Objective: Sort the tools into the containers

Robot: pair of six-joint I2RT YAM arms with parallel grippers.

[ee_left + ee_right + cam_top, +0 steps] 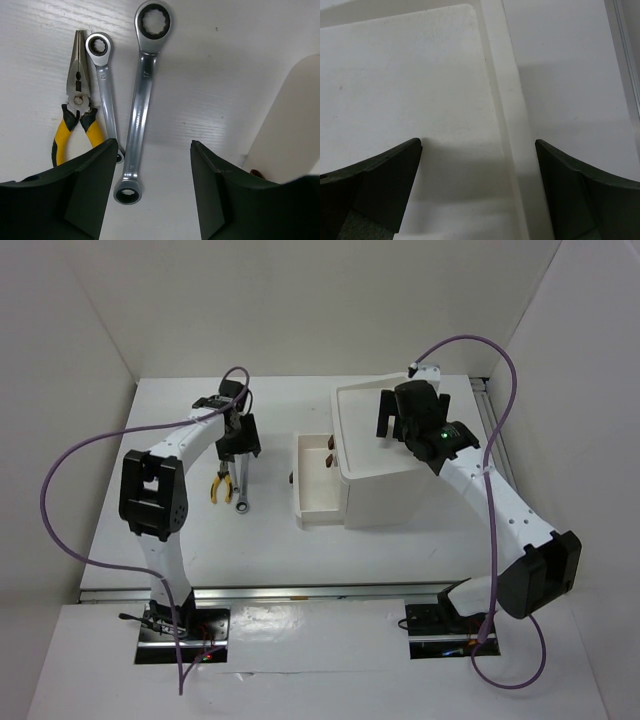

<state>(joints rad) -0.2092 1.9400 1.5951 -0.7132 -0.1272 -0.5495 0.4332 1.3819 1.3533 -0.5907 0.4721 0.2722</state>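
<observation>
Left claw (154, 146), jaws apart, straddles long wrench (141, 95); closing could also catch the adjacent short wrench (105, 95). Right claw (477, 143) gapes empty.

A white worktop (200, 530) fills the middle of the overhead view, matte and lightly streaked. In the left wrist view the worktop (225, 75) shows fine parallel brush-like lines and one small dark speck (216, 29). In the right wrist view the worktop (560, 75) is plain, with soft grey shadows across it. A white back wall (300, 300), a left wall (60, 390) and a right wall (590, 360) enclose it on three sides. A metal rail (300, 592) runs along the near edge. A second rail (487, 410) runs along the right edge. Below the near rail lies a white ledge (320, 640).
</observation>
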